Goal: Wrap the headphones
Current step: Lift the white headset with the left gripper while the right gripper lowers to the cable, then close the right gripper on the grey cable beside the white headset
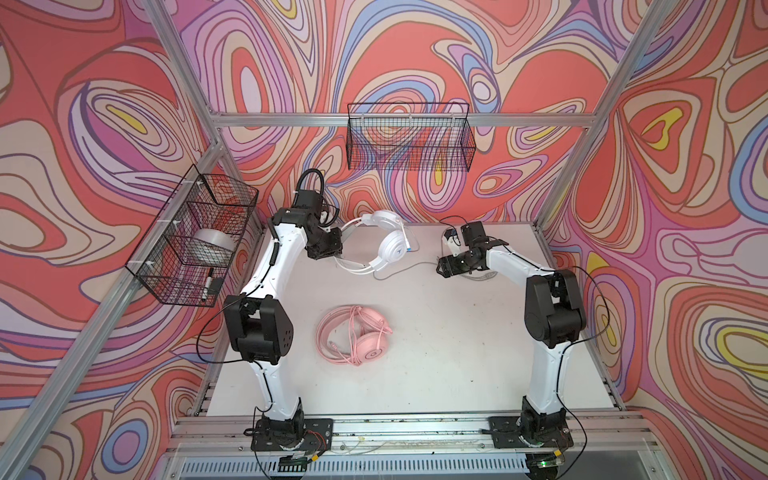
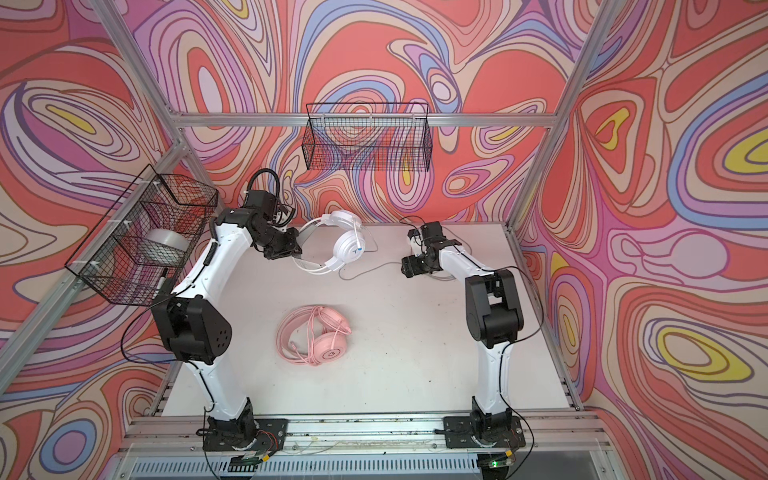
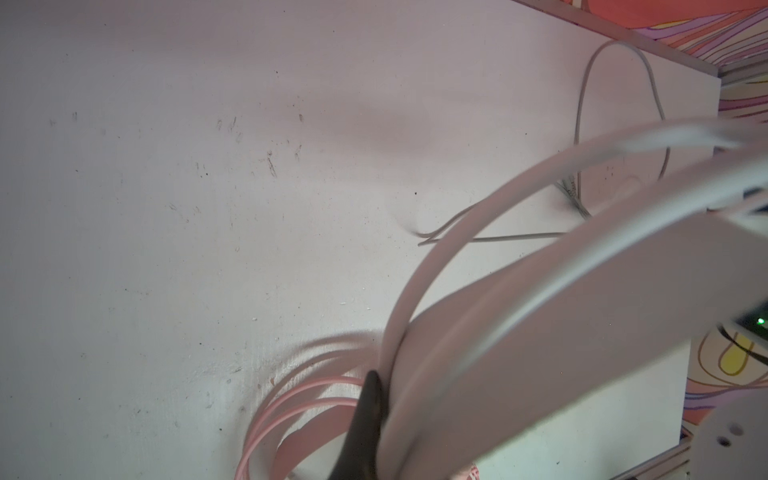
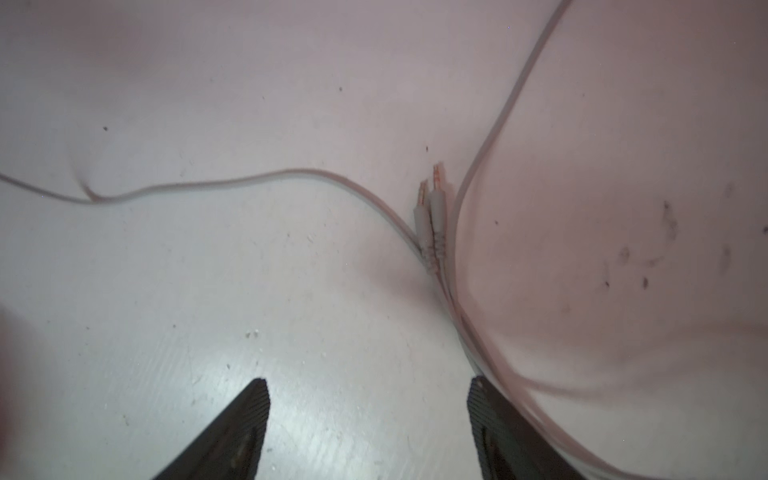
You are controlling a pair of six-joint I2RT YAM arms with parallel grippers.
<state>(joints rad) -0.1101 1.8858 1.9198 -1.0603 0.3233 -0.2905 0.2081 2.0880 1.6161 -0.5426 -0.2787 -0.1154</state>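
We see a wire basket (image 1: 409, 137) on the back wall, and the pink headset (image 1: 357, 336) lying on the desk (image 1: 457, 353), clear of both arms. At the back, left fingers (image 3: 370, 415) clamp the white headset's (image 1: 384, 245) band (arm stretched forward); right fingers (image 1: 440, 267) hang spread, empty, over its grey cord (image 4: 249, 177).

arms (image 1: 266, 270): white links, black joints | cables (image 1: 607, 309): black | right gripper (image 4: 368, 379) — black

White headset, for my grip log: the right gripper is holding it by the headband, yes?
No. The left gripper holds the white headset by the headband, as a top view shows. The right gripper is open and holds nothing.
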